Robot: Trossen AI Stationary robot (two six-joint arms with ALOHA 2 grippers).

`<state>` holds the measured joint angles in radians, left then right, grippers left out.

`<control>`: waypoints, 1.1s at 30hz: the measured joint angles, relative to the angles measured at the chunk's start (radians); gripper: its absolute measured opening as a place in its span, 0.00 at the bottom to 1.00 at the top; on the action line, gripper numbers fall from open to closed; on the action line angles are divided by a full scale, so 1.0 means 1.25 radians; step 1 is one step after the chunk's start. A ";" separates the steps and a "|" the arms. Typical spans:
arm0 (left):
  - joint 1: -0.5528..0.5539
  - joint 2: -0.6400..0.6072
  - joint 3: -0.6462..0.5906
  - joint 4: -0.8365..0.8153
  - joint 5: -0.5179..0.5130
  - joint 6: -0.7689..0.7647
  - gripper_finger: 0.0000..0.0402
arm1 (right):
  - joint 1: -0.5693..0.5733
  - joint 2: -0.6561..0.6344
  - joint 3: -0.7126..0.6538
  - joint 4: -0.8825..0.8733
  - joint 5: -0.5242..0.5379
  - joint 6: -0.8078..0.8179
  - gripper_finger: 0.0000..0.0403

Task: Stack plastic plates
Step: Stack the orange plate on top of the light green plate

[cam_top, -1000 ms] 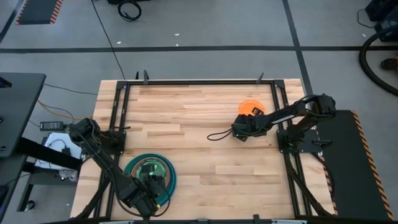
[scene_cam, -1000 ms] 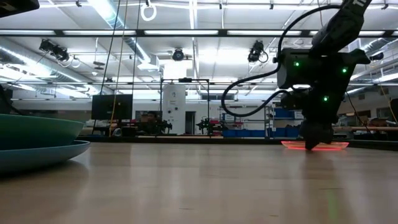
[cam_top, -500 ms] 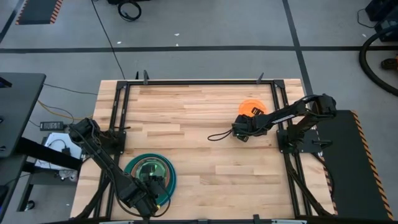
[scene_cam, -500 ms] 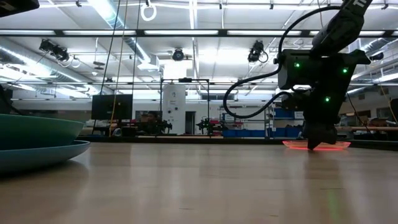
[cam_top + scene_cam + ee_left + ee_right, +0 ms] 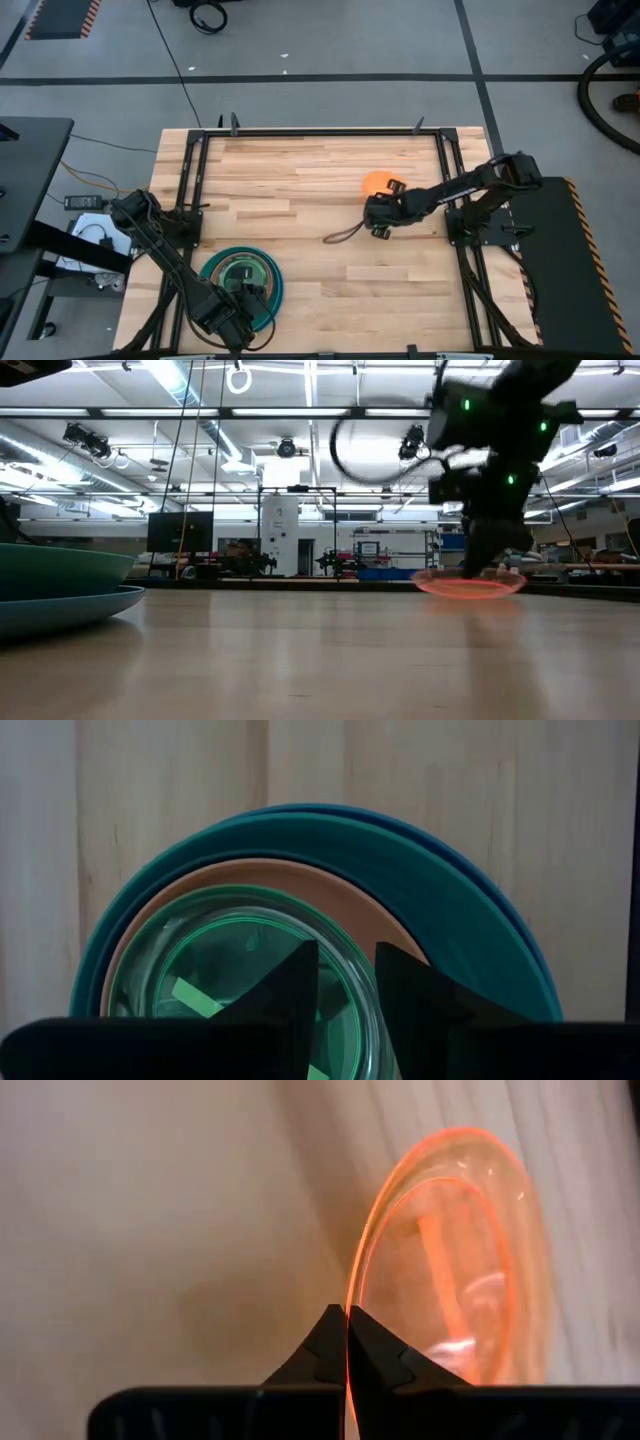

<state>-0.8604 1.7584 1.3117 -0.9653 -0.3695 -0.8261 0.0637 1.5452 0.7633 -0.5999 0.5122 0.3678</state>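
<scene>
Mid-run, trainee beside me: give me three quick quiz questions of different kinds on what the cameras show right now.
1. True or false: the right gripper is shut on the rim of the small orange translucent plastic plate.
2. Which plate lies on top of the stack under the left gripper? A pink; B translucent green; C orange.
3. Fill in: the orange plate hangs ____ the wooden table, clear of it.

Key: 1 true. 2 B: the translucent green plate. 3 above.
</scene>
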 joint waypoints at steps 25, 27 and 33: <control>-0.063 -0.233 0.000 -0.016 -0.195 0.062 0.18 | 0.278 0.059 0.199 0.342 -0.133 -0.585 0.02; -0.057 -0.254 0.000 -0.016 -0.219 0.088 0.15 | 0.278 0.098 0.236 0.328 -0.146 -0.616 0.02; -0.006 -0.302 0.000 -0.005 -0.209 0.171 0.09 | 0.278 0.226 0.377 0.306 -0.181 -0.747 0.01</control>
<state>-0.8680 1.3810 1.3113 -0.9720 -0.6302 -0.6128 0.4110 1.8272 1.2341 -0.2179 0.2858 -0.5654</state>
